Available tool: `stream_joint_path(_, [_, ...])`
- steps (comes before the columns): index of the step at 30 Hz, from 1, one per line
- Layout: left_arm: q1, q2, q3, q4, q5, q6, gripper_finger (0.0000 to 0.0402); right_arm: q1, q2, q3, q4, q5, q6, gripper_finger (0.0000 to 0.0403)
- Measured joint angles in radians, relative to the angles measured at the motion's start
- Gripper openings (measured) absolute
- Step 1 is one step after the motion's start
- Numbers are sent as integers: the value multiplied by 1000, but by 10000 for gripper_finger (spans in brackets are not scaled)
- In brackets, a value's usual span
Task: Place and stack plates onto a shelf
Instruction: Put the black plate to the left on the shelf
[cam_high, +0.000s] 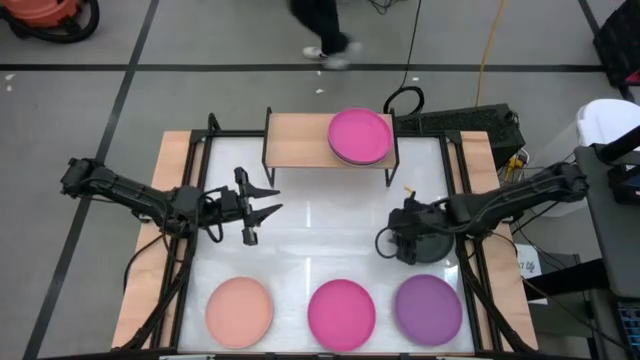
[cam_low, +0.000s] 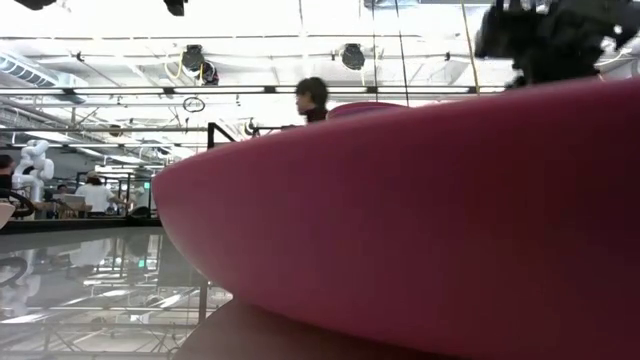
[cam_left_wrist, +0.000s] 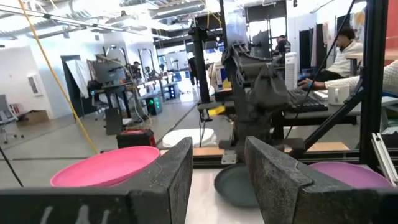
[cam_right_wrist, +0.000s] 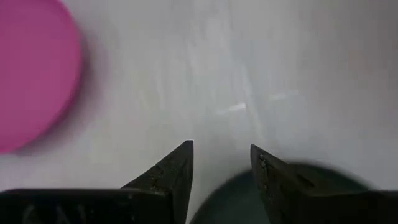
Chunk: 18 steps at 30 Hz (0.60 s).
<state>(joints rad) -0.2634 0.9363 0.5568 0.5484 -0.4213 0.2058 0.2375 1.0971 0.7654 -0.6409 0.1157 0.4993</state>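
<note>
Right pincer (cam_high: 392, 243) open over apparently black plate (cam_high: 428, 244), left pincer (cam_high: 262, 204) idle.

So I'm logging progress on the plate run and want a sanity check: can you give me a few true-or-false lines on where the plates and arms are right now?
1. A pink plate tops the stack on the shelf. True.
2. Three plates lie along the table's near edge. True: peach, pink, purple.
3. The left pincer holds a plate. False: it is open and empty.
4. The right pincer is over the shelf. False: it is above a black plate on the table.
</note>
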Motion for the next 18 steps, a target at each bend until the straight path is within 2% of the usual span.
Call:
stream_joint_path(7, [0, 0, 0, 1, 0, -6, 154, 0, 54, -74, 1, -20, 135, 144])
stream_joint_path(18, [0, 7, 0, 3, 0, -9, 154, 0, 150, -132, 45, -13, 178, 144])
